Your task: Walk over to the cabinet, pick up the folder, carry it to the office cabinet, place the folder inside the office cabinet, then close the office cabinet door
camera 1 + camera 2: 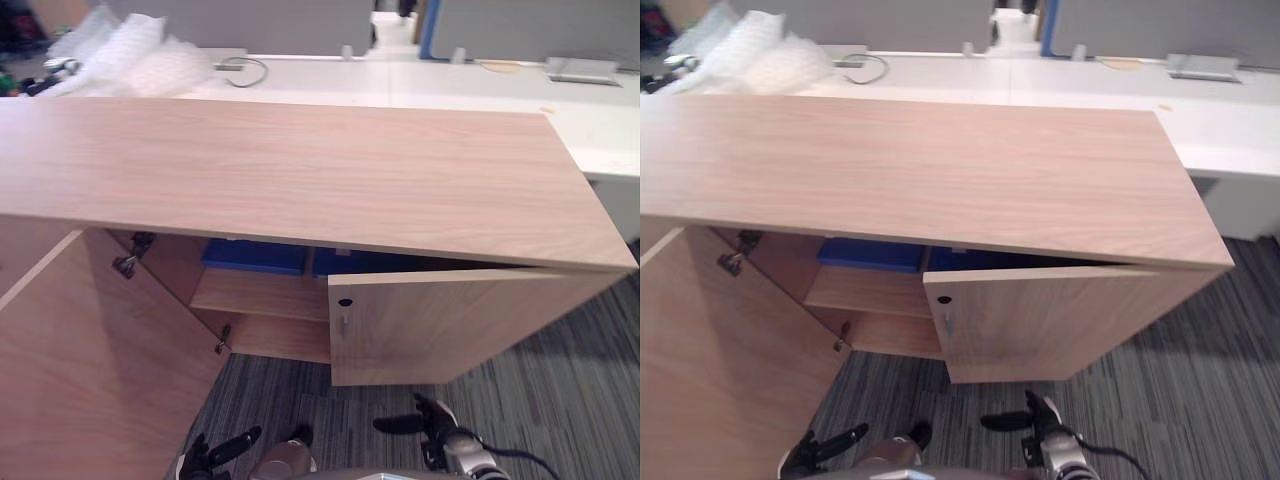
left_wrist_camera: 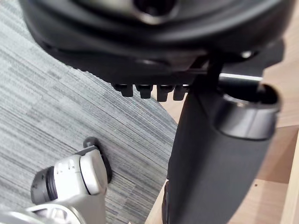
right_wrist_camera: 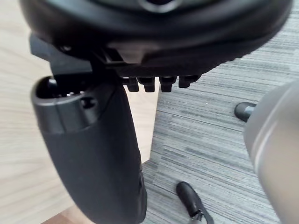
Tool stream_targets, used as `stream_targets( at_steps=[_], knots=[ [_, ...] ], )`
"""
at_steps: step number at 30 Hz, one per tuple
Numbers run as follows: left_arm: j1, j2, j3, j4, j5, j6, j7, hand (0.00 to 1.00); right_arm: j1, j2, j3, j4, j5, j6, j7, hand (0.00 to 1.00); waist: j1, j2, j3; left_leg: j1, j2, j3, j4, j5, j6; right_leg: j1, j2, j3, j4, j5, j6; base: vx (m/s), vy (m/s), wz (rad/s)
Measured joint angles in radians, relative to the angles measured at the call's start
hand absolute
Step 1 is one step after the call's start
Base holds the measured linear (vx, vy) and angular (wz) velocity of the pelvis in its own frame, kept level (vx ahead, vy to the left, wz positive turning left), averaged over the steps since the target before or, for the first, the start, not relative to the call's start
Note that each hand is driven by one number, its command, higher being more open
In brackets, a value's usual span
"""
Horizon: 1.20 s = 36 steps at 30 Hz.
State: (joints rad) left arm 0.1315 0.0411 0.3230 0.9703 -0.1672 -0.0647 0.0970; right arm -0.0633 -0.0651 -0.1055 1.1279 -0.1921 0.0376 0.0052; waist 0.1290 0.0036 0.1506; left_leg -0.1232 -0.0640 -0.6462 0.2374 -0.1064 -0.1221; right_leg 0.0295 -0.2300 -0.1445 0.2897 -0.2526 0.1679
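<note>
Left eye view: the cabinet (image 1: 300,170) stands with both doors off their closed position. The left door (image 1: 90,370) is swung wide and the right door (image 1: 450,325) is ajar. The blue folder (image 1: 255,256) lies inside on the upper shelf (image 1: 260,292), just under the cabinet top. Part of its flat top shows, and its front edge, running left to right along the shelf. A second blue piece (image 1: 345,263) sits just to its right, behind the top of the right door. I cannot tell whether it is a separate folder. Two hinges (image 1: 128,262) show on the left side wall. The left hand (image 1: 205,455) and right hand (image 1: 432,420) hang low over the carpet (image 1: 560,400), in front of the cabinet and well apart from the folder.

Right eye view: the right door carries one small handle (image 1: 948,322) near its free edge. The space under the shelf looks bare where it shows. Behind the cabinet runs a white tabletop (image 1: 1090,85) with a heap of bubble wrap (image 1: 740,55), one cable (image 1: 872,68) and one flat grey device (image 1: 1203,66).

Left wrist view: the left hand is released, its thumb (image 2: 215,163) standing out and its fingers (image 2: 140,89) relaxed in a row. It holds nothing, and pale wood lies past it.

Right wrist view: the right hand is likewise released and holds nothing. It hangs over the carpet beside a wooden panel (image 3: 18,140).
</note>
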Motion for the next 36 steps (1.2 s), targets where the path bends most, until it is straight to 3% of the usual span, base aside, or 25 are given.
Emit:
stream_targets(
  at_steps=[2,4,7,8,9,10,11,12,14,15,17,18,20,23,26,29,31,32,33,34,36],
  knots=[
    [0.013,-0.046,0.006,-0.039,-0.020,-0.003,0.001,1.00,0.052,0.011,0.011,-0.013,0.000,0.018,0.000,1.00,0.005,0.019,-0.015,0.011,0.055,-0.024,-0.041,0.009,-0.027,0.034,0.047,-0.056,-0.032,0.003,-0.011,0.02,-0.301,0.46],
    [0.015,-0.054,0.003,-0.055,-0.020,-0.010,0.005,1.00,0.057,0.013,0.012,-0.023,0.006,0.022,0.002,1.00,0.002,0.021,-0.017,0.009,0.085,-0.028,-0.066,0.023,-0.048,0.054,0.077,-0.086,-0.059,0.011,-0.023,0.03,-0.196,0.39],
    [0.004,-0.059,-0.014,-0.088,-0.051,-0.022,0.006,1.00,0.055,0.040,0.017,-0.028,0.039,0.018,-0.017,1.00,-0.001,0.000,-0.007,-0.006,0.112,-0.010,-0.082,0.058,-0.065,0.094,0.113,-0.156,-0.098,0.022,-0.041,0.01,-0.169,0.66],
    [0.003,-0.065,-0.027,-0.108,-0.067,-0.019,0.002,1.00,0.054,0.049,0.018,-0.026,0.040,0.014,-0.023,1.00,-0.006,-0.018,-0.012,-0.041,0.113,0.068,-0.090,0.087,-0.040,0.094,0.111,-0.202,-0.105,0.021,-0.055,-0.03,-0.115,1.03],
    [-0.005,-0.050,-0.032,-0.122,-0.067,-0.023,0.002,1.00,0.051,0.059,0.018,-0.025,0.041,0.014,-0.027,1.00,-0.023,-0.037,-0.004,-0.090,0.146,0.242,-0.051,0.076,0.053,0.093,0.105,-0.252,-0.114,0.025,-0.069,-0.05,-0.116,1.03],
    [-0.016,-0.046,-0.032,-0.122,-0.064,-0.025,0.003,1.00,0.046,0.061,0.017,-0.025,0.040,0.011,-0.026,1.00,-0.026,-0.038,0.006,-0.129,0.175,0.378,0.018,0.066,0.079,0.098,0.105,-0.270,-0.114,0.025,-0.071,-0.04,-0.076,0.92],
    [-0.022,-0.040,-0.034,-0.115,-0.071,-0.021,0.004,1.00,0.038,0.057,0.009,-0.022,0.042,0.008,-0.025,1.00,-0.027,-0.034,0.018,-0.176,0.247,0.635,0.170,0.036,0.093,0.117,0.100,-0.299,-0.113,0.025,-0.071,0.06,0.001,0.82],
    [-0.019,-0.036,-0.048,-0.101,-0.077,-0.023,0.008,1.00,0.042,0.044,0.001,-0.019,0.052,0.006,-0.025,1.00,-0.032,-0.028,0.017,-0.175,0.283,0.837,0.247,0.015,0.114,0.138,0.085,-0.331,-0.109,0.025,-0.070,0.13,0.066,0.93],
    [-0.028,-0.012,-0.116,-0.072,-0.075,-0.027,0.003,1.00,0.038,0.027,-0.040,-0.011,0.109,0.001,-0.028,1.00,-0.055,-0.018,0.015,-0.169,0.267,0.998,0.215,0.015,0.138,0.146,0.055,-0.375,-0.093,0.017,-0.058,0.15,0.133,1.08],
    [-0.030,-0.003,-0.135,-0.068,-0.075,-0.032,-0.001,1.00,0.035,0.028,-0.057,-0.007,0.127,0.000,-0.029,1.00,-0.057,-0.024,0.018,-0.164,0.239,1.001,0.181,0.026,0.148,0.144,0.044,-0.383,-0.095,0.017,-0.059,0.13,0.163,1.04],
    [-0.049,0.019,-0.157,-0.049,-0.075,-0.034,-0.003,1.00,0.024,0.053,-0.124,-0.003,0.179,-0.016,-0.033,1.00,-0.061,-0.051,0.029,-0.143,0.138,0.990,0.038,0.104,0.168,0.149,-0.003,-0.438,-0.123,0.029,-0.060,0.12,0.129,0.86],
    [-0.051,0.025,-0.160,-0.030,-0.075,-0.030,-0.007,1.00,0.024,0.068,-0.162,0.001,0.200,-0.018,-0.036,1.00,-0.063,-0.053,0.031,-0.098,0.088,0.971,-0.078,0.165,0.171,0.164,-0.022,-0.468,-0.130,0.052,-0.048,0.09,0.078,0.85],
    [-0.039,0.027,-0.163,-0.002,-0.072,-0.032,-0.007,1.00,0.028,0.071,-0.190,0.005,0.229,-0.017,-0.032,1.00,-0.074,-0.035,0.026,0.012,0.037,0.917,-0.328,0.297,0.167,0.184,-0.013,-0.503,-0.131,0.082,-0.069,0.08,0.069,0.81],
    [-0.045,0.032,-0.156,0.007,-0.066,-0.027,-0.014,1.00,0.027,0.071,-0.225,0.006,0.238,-0.019,-0.035,1.00,-0.087,-0.037,0.034,0.016,0.021,0.855,-0.334,0.297,0.163,0.222,-0.010,-0.537,-0.123,0.083,-0.069,0.00,0.019,0.70],
    [-0.045,0.032,-0.148,0.013,-0.065,-0.028,-0.019,1.00,0.035,0.069,-0.229,0.005,0.242,-0.019,-0.037,1.00,-0.088,-0.034,0.037,0.025,0.016,0.850,-0.335,0.286,0.168,0.239,-0.011,-0.541,-0.124,0.083,-0.069,-0.07,0.027,0.13],
    [-0.042,0.030,-0.125,0.027,-0.109,-0.027,-0.031,1.00,0.047,0.060,-0.233,0.012,0.244,-0.017,-0.038,1.00,-0.111,-0.036,0.039,0.025,0.005,0.855,-0.335,0.279,0.168,0.268,-0.006,-0.564,-0.151,0.084,-0.071,-0.08,0.018,0.26],
    [-0.037,0.018,-0.097,0.024,-0.166,-0.026,-0.038,1.00,0.057,0.060,-0.269,0.017,0.260,-0.017,-0.038,1.00,-0.115,-0.039,0.038,0.017,-0.006,0.868,-0.334,0.234,0.138,0.273,-0.004,-0.599,-0.174,0.096,-0.091,-0.07,0.020,0.36],
    [-0.023,0.022,-0.057,-0.003,-0.213,-0.020,-0.038,1.00,0.065,0.078,-0.273,0.027,0.275,-0.017,-0.038,1.00,-0.116,-0.092,0.034,0.003,-0.017,0.939,-0.285,0.207,0.161,0.270,-0.044,-0.615,-0.210,0.096,-0.101,0.02,-0.032,-0.08],
    [0.017,0.005,0.004,-0.048,-0.258,-0.020,-0.031,1.00,0.079,0.071,-0.270,0.023,0.275,-0.017,-0.038,1.00,-0.103,-0.072,0.030,0.016,0.004,0.961,-0.213,0.187,0.191,0.272,-0.041,-0.615,-0.201,0.082,-0.084,0.06,-0.043,-0.17],
    [0.040,-0.005,0.033,-0.074,-0.283,-0.020,-0.029,1.00,0.080,0.066,-0.277,0.023,0.280,-0.016,-0.038,1.00,-0.108,-0.070,0.028,0.035,-0.005,0.955,-0.262,0.196,0.198,0.272,-0.046,-0.613,-0.192,0.080,-0.080,0.12,-0.026,-0.12],
    [0.073,-0.018,0.129,-0.146,-0.343,-0.020,-0.018,1.00,0.086,0.062,-0.307,0.014,0.297,-0.016,-0.039,1.00,-0.127,-0.061,0.032,0.070,-0.015,0.938,-0.334,0.216,0.184,0.272,-0.041,-0.608,-0.187,0.111,-0.112,0.09,0.049,0.19]
  ],
)
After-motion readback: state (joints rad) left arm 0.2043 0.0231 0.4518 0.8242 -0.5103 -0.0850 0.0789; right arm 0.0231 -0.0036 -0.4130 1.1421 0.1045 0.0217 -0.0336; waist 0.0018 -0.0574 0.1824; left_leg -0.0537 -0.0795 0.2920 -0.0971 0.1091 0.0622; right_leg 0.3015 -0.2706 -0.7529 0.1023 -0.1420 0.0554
